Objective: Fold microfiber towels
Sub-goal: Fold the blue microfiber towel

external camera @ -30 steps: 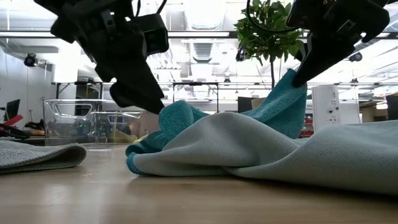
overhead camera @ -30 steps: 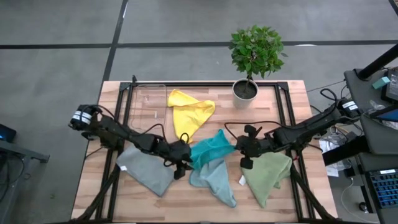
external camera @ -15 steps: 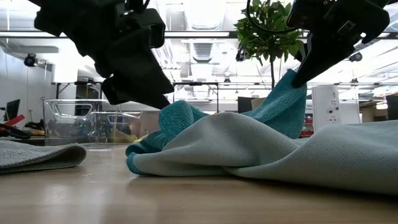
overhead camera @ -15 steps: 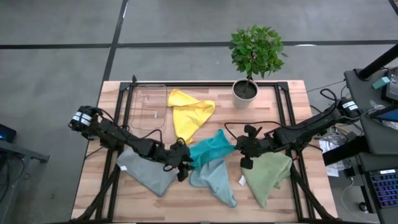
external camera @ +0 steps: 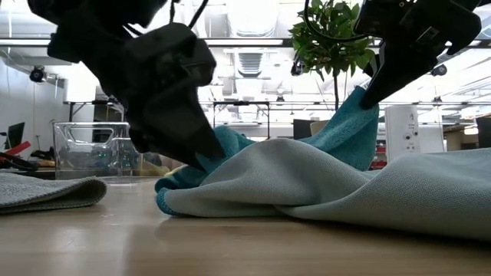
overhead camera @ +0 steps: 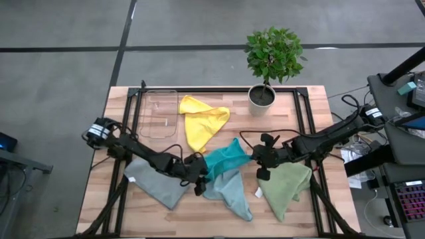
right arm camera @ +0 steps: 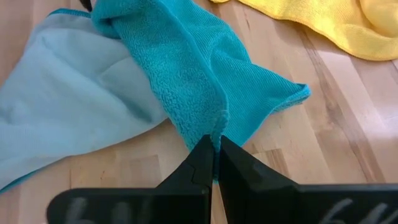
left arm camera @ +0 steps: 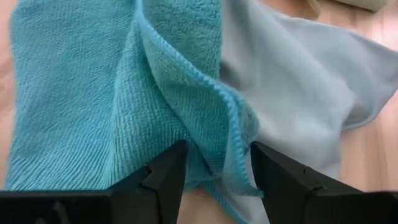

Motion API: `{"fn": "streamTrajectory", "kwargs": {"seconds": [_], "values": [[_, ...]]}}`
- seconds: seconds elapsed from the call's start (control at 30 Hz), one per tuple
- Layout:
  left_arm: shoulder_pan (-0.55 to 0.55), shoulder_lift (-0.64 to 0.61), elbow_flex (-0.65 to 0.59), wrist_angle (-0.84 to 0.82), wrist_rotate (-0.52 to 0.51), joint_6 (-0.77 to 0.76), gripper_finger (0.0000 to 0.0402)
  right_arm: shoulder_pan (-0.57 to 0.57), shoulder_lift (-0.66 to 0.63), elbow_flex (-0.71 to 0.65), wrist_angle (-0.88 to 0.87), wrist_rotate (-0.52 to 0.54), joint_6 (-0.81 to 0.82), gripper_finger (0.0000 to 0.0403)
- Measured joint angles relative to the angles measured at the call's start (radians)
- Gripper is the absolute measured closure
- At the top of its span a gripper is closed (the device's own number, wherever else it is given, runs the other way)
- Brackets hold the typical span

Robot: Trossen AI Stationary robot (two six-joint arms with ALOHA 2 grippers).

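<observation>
High view, surface: slatted wooden surface [overhead camera: 312,133] carrying four cloths, a clear bin [overhead camera: 159,113] and a potted plant [overhead camera: 271,60], the last two on the far side of both grippers.
Room: grey floor around the surface; low view shows a bright ceiling with light strips behind the arms.
Teal towel [overhead camera: 224,159]: lies between the two grippers, folded partly over its own light blue underside [overhead camera: 229,192].
Other towels: grey towel [overhead camera: 156,182] under the left arm; olive towel [overhead camera: 285,186] just below the right gripper; yellow towel [overhead camera: 202,119] beyond the left gripper.
Handling, judged: light, limp, deep pile; it sags and bunches, so it needs two holds on hemmed edges or corners, not mid-cloth.
Left gripper [left arm camera: 214,171]: fingers spread, straddling a raised teal fold at the towel's near end; not yet pinching.
Right gripper [right arm camera: 213,158]: fingers pressed together on a thin teal hem, lifting that corner clear of the surface.
Risk, judged: the left gripper may also catch the same towel's light blue layer beneath.
</observation>
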Motion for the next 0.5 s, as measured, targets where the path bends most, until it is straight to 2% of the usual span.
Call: {"fn": "streamTrajectory", "kwargs": {"seconds": [0.17, 0.37, 0.5], "values": [[-0.001, -0.017, 0.009, -0.01, 0.014, 0.036, 0.0283, 0.0, 0.0, 0.0, 0.008, 0.0, 0.0, 0.0394], [-0.001, -0.037, 0.009, -0.054, 0.024, 0.06, 0.0386, 0.0, 0.0, 0.0, 0.03, 0.0, -0.019, 0.0394], [-0.001, -0.064, 0.022, -0.103, 0.025, 0.089, 0.0399, 0.007, 0.0, 0.006, 0.046, 0.0, -0.053, 0.0394]]}}
